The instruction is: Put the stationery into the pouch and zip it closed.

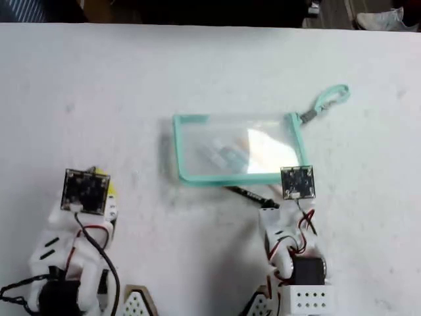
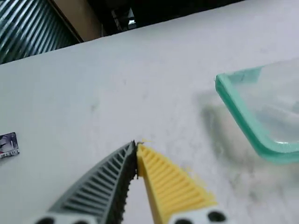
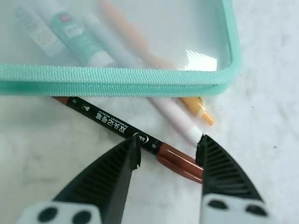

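Observation:
A clear pouch (image 1: 237, 150) with mint-green trim (image 3: 117, 81) lies flat mid-table, its strap (image 1: 331, 99) trailing to the far right. Several pens show through its clear wall (image 3: 70, 32). A black marker with a brown cap (image 3: 126, 133) lies on the table along the pouch's near edge. A white pen (image 3: 175, 119) and an orange-tipped pen (image 3: 198, 109) stick out from under that edge. My right gripper (image 3: 168, 151) is open, its fingers either side of the marker's brown cap. My left gripper (image 2: 136, 148) is shut and holds nothing, resting left of the pouch corner (image 2: 233, 93).
The white table (image 1: 99, 85) has bare room to the left and beyond the pouch. A small printed tag (image 2: 8, 144) lies on the table off to one side in the left wrist view. The table's far edge meets a dark background.

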